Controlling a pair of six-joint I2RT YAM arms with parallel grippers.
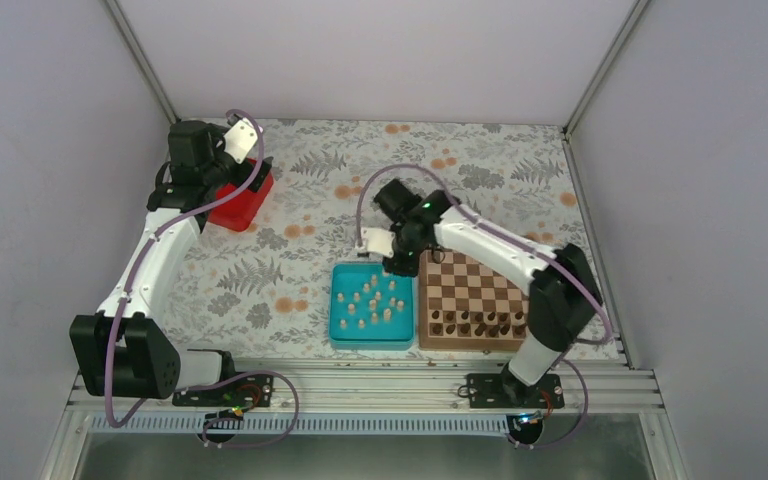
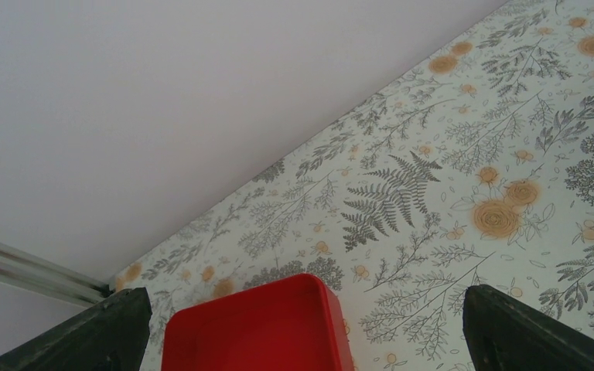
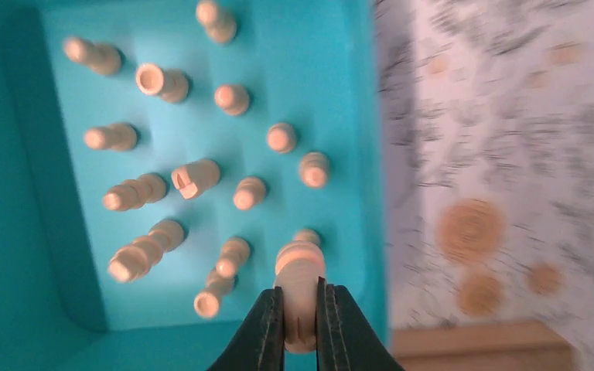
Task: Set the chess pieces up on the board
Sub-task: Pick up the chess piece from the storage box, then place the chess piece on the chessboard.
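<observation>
Several pale beige chess pieces (image 1: 372, 303) stand in a teal tray (image 1: 340, 335) left of the wooden chessboard (image 1: 472, 280). Dark brown chessmen (image 1: 480, 324) fill the board's near rows. My right gripper (image 3: 300, 309) is shut on one pale chess piece (image 3: 299, 282) and holds it above the tray's far right corner, near the board's far left corner (image 1: 400, 262). More pale pieces (image 3: 193, 178) show below it in the tray (image 3: 15, 255). My left gripper (image 2: 302, 328) is open and empty at the far left, over a red box (image 2: 259, 328).
The red box (image 1: 240, 205) sits at the back left of the floral tablecloth. White enclosure walls stand at the back and on both sides. A strip of the board's border (image 3: 479, 344) shows at the right wrist view's lower right.
</observation>
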